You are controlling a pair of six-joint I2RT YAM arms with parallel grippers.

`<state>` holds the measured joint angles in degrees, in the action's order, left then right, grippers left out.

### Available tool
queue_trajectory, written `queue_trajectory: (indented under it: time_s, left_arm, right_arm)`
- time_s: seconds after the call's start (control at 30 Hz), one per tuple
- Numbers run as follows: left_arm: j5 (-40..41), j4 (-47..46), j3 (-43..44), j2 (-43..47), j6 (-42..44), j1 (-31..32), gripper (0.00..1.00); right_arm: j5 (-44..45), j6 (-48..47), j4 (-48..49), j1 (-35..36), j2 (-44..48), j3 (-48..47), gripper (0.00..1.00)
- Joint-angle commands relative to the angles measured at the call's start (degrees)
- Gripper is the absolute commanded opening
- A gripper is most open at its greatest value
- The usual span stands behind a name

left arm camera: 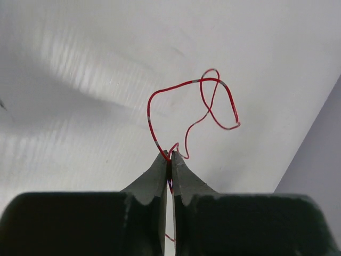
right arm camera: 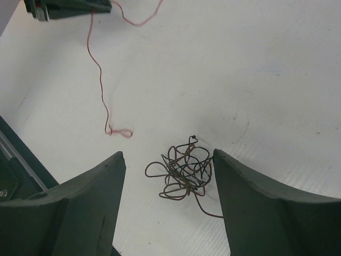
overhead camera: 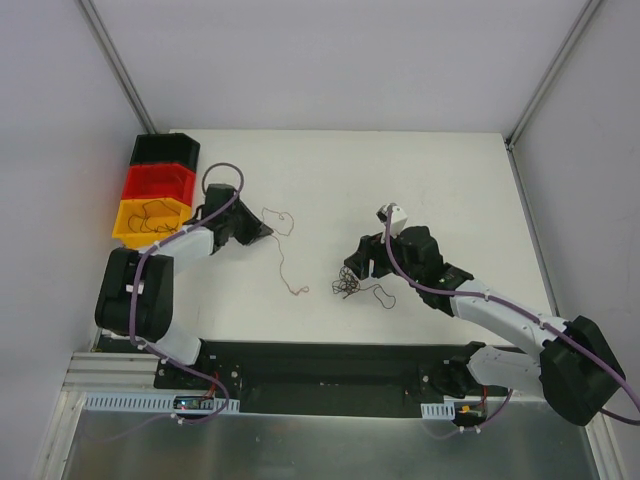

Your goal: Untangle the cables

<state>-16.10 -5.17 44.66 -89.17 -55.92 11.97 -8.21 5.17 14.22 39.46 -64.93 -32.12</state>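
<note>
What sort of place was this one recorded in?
Probably a lab robot test cell: a bare white table boxed in by plain panels, with stacked plastic bins in black, red and yellow at one corner.

Red cable (overhead camera: 283, 262) strung out L, dark cables (right arm camera: 184, 170) balled ctr table
</note>
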Motion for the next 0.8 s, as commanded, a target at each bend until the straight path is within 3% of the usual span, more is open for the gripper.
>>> queue_trajectory:
  time_s: [0.0, 0.1, 0.27, 0.4, 0.57, 0.77]
  left_arm:
    - [-3.23, 1.30, 7.70, 5.05, 13.10, -5.54, 0.00]
    - [-4.12, 4.28, 15.07, 5.23, 19.68, -8.53, 0.00]
    - [6.05, 10.96, 27.21, 4.00, 32.17, -13.27, 0.00]
    - [9.50, 10.97, 35.99, 1.55, 40.00, -17.06, 0.00]
    - [8.10, 10.27, 45.58, -4.25, 43.61, -23.29, 0.00]
    - [7.22, 5.35, 48.50, -9.88, 46.69, -29.71, 0.00]
  right_arm:
    - [-0.85, 0.54, 2.39, -0.44, -0.02, -1.37, 0.69]
    - [-0.93, 0.54, 2.22, -0.44, -0.55, -1.54, 0.69]
    - [-1.55, 0.72, 2.13, -0.70, -1.34, -1.89, 0.69]
    - [-2.51, 1.33, 2.13, -0.97, -1.78, -2.16, 0.69]
    - [-4.01, 2.12, 2.13, -1.23, -3.01, -2.51, 0.69]
    - [-4.97, 2.48, 2.22, -1.93, -3.89, -2.86, 0.69]
